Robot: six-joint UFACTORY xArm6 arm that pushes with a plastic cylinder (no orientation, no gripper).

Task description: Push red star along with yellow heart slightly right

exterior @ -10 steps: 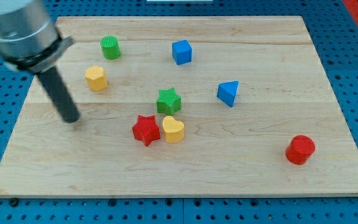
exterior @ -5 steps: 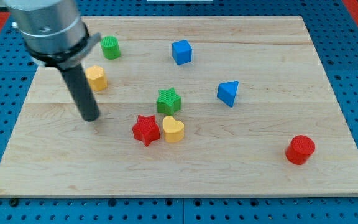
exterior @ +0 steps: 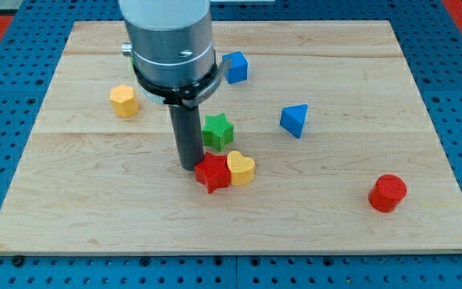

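Observation:
The red star (exterior: 213, 172) lies near the board's middle, touching the yellow heart (exterior: 241, 168) on its right. My tip (exterior: 188, 164) stands right against the red star's upper left side. The green star (exterior: 217, 131) sits just above the pair, close to the rod's right side. The arm's grey body covers the board's upper middle.
A yellow hexagonal block (exterior: 123, 101) sits at the left. A blue cube (exterior: 235, 67) lies near the top, partly behind the arm. A blue triangular block (exterior: 294, 120) is at the right of centre. A red cylinder (exterior: 387, 193) sits at the lower right. The wooden board (exterior: 423, 120) ends near every view edge.
My tip has moved right from the board's left side to the red star. The red star and yellow heart have shifted right. The arm now hides the green cylinder.

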